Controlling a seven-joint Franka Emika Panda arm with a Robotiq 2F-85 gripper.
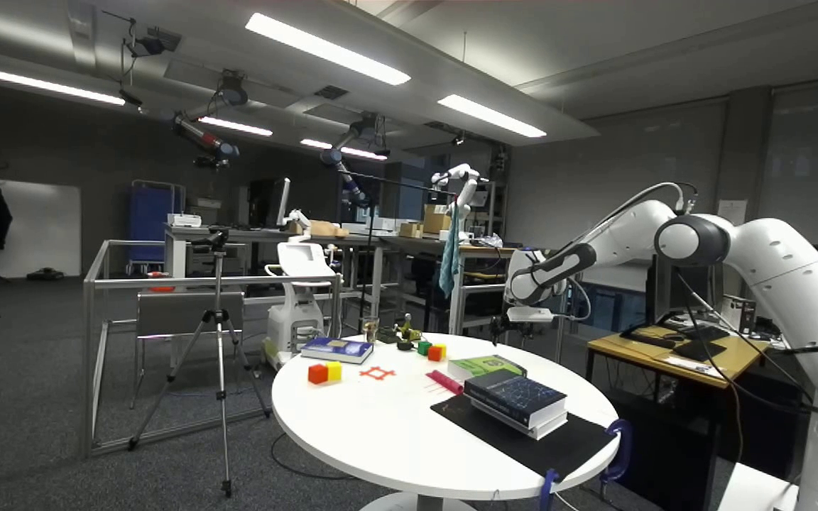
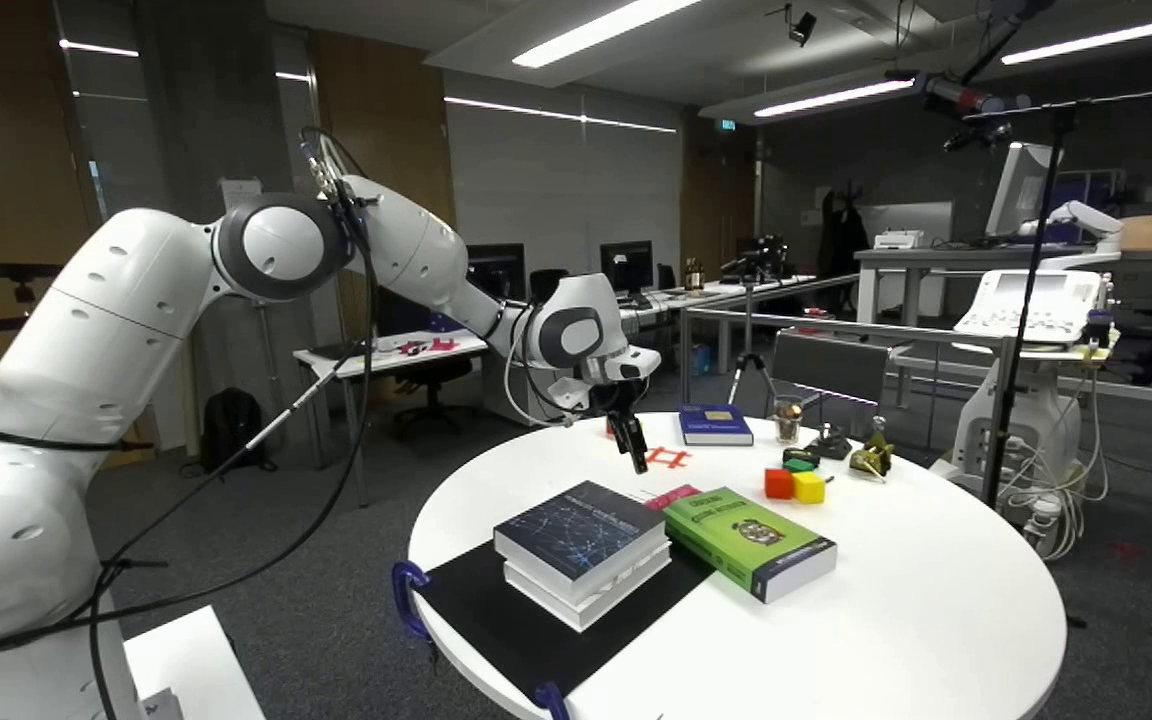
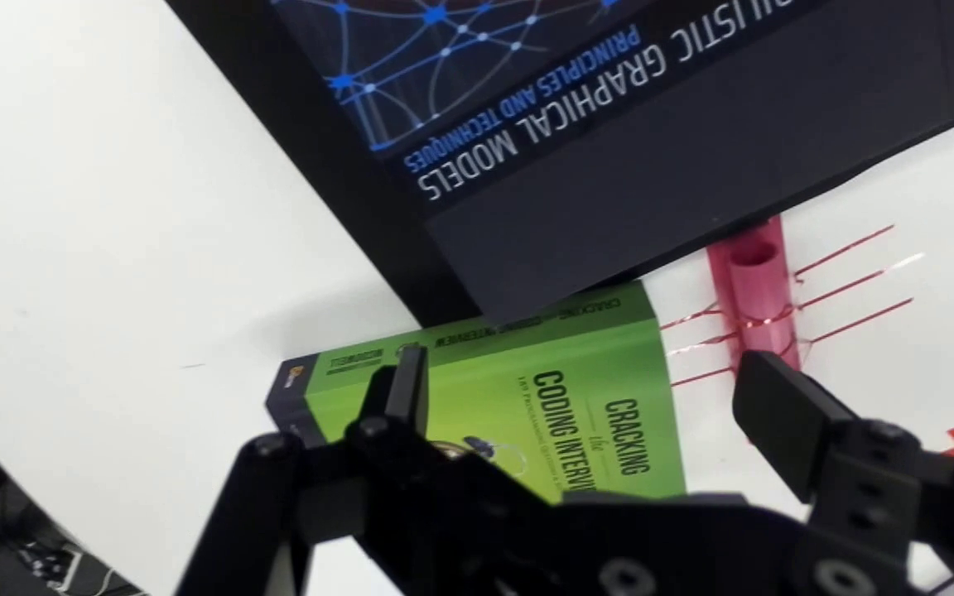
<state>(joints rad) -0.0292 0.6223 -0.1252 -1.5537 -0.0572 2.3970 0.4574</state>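
1. The pincer [image 3: 582,391] is matt, with smooth metal-looking bolt heads [image 3: 626,577].
2. The green book [image 3: 493,389] looks smooth and faintly glossy.
3. The dark book [image 3: 634,149] appears smooth and matt.
4. The pink tube [image 3: 757,285] looks like shiny plastic.
5. The surface [image 2: 916,600] is smooth with a soft sheen.
6. The black mat [image 2: 486,620] looks dull.
7. The floor [image 1: 40,397] resembles rough carpet.

Robotics lab, robot arms [image 1: 210,140] hung from the ceiling [image 1: 636,42], tripod [image 1: 219,355], monitors [image 2: 626,265] on desks [image 1: 633,351]
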